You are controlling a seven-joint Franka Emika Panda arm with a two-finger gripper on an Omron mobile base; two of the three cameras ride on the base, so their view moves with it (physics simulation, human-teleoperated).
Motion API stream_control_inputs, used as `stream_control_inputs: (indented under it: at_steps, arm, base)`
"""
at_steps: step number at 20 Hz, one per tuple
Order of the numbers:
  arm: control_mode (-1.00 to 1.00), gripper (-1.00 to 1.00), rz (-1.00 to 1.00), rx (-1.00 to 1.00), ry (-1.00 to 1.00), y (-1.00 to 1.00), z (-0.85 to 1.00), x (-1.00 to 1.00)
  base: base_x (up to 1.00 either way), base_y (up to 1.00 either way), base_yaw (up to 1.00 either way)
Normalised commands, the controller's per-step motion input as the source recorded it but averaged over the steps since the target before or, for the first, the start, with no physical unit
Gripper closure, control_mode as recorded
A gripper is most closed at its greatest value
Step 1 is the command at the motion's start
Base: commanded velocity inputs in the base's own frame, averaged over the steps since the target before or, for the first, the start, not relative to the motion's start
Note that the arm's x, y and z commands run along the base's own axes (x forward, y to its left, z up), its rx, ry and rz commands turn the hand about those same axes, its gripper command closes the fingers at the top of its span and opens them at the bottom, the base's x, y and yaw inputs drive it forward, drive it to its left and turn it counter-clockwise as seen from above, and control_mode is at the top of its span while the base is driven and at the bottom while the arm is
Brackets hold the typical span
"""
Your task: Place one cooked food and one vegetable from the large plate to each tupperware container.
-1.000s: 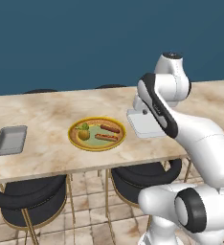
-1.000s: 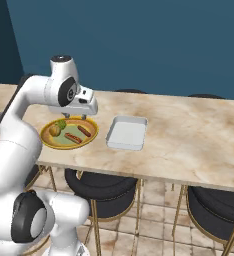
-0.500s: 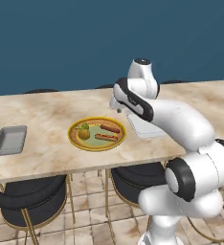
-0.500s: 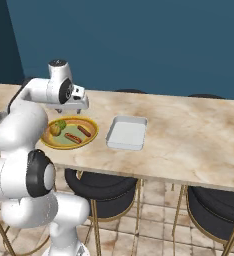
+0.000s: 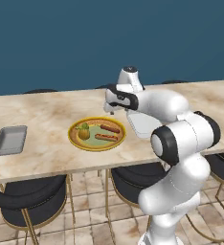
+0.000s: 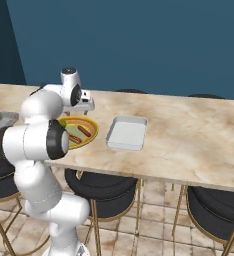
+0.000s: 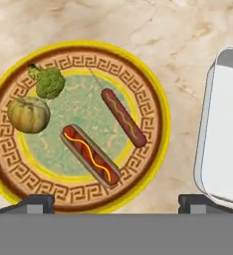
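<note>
The large plate [image 7: 148,84], yellow-rimmed with a green centre, lies right below my hand. It carries a broccoli floret [image 7: 49,80], a small pumpkin [image 7: 29,114], a hot dog [image 7: 91,155] and a sausage on a stick [image 7: 123,117]. My gripper [image 7: 116,203] hangs open above the plate, with nothing between its fingertips [image 7: 36,203]. In the left base view the gripper [image 5: 111,111] hovers over the plate's [image 5: 97,146] far right rim. One tupperware container [image 5: 10,139] sits far left on the counter. The other container [image 6: 126,132] lies just right of the plate [image 6: 89,136] and looks bare.
A long marble counter [image 5: 47,107] holds everything, with a dark blue wall behind it. Black stools with gold legs [image 5: 32,198] stand along its front. My own arm [image 5: 157,103] arches over the plate.
The arm has swung left from above the right container to above the plate. The jaws have spread wider. The food on the plate has not moved.
</note>
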Motion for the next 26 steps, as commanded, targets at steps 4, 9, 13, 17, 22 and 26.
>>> stream_control_inputs:
  at_steps: [4, 9, 13, 17, 22, 26]
  arm:
    - [-1.0, -1.0, 0.0, -0.11, 0.04, 0.0, -0.86, 0.8]
    - [-1.0, -1.0, 0.0, -0.06, 0.05, 0.0, -0.78, 0.29]
    - [-1.0, -1.0, 0.0, -0.06, 0.03, 0.08, -0.56, 0.54]
    - [-1.0, -1.0, 0.0, -0.01, 0.07, 0.36, -0.31, 0.6]
    - [-1.0, -1.0, 0.0, -0.01, 0.04, 0.17, -0.33, 0.44]
    - [-1.0, -1.0, 0.0, -0.04, 0.05, 0.01, -0.48, 0.22]
  base:
    - [0.0, 0.0, 0.0]
    - [0.0, 0.0, 0.0]
    - [0.0, 0.0, 0.0]
    - [0.0, 0.0, 0.0]
    - [0.0, 0.0, 0.0]
    - [0.0, 0.0, 0.0]
